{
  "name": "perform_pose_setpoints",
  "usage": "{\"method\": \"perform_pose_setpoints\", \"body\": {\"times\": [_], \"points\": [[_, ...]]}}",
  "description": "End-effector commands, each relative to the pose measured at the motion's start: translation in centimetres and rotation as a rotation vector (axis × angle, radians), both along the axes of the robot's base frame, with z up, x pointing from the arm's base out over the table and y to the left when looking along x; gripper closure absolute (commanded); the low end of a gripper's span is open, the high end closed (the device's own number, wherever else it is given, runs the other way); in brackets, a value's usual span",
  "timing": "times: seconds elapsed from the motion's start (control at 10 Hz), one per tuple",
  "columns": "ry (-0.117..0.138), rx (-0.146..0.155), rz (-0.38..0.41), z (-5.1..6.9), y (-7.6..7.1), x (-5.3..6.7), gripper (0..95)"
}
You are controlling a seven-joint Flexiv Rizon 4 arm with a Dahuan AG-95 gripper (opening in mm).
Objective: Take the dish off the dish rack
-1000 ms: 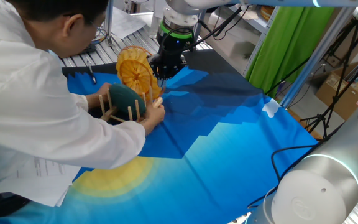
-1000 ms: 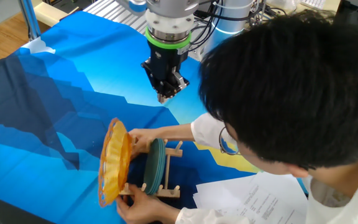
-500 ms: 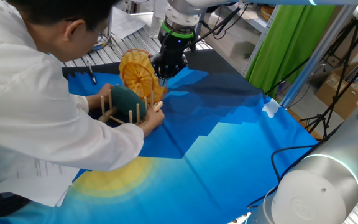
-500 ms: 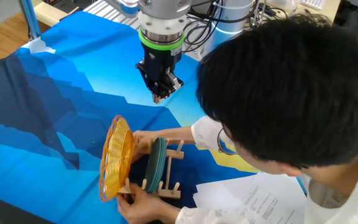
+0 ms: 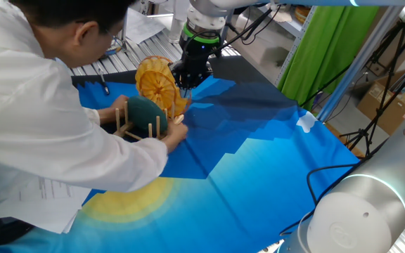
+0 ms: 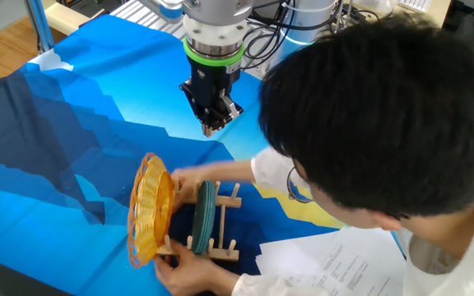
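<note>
The woven yellow-orange dish stands on edge at the end of the small wooden dish rack. A dark green plate stands in the rack in front of it. A person's hands hold the rack and the dish. My gripper hangs above the cloth just behind the dish, apart from it, fingers close together and empty.
A person in a white coat leans over the table and covers much of it. A blue patterned cloth covers the table. Papers lie by the person. Another robot's grey base stands at the near right.
The person's hands shifted the dish slightly on the rack, turning it a little. My gripper moved slightly sideways between one second and half a second ago and has since stayed put.
</note>
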State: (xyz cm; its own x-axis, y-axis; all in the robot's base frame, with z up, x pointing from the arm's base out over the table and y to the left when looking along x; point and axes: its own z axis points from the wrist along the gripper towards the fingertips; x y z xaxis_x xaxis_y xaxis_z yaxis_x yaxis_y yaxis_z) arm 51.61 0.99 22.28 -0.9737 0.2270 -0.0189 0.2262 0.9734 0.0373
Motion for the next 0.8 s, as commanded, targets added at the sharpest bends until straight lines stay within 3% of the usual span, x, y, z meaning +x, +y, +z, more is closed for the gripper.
{"method": "perform_pose_setpoints", "body": {"times": [0.1,0.8], "points": [[0.002,0.0,0.0,-0.01,0.0,0.02,95.0],[0.001,-0.01,0.015,-0.12,-0.6,0.65,95.0]]}}
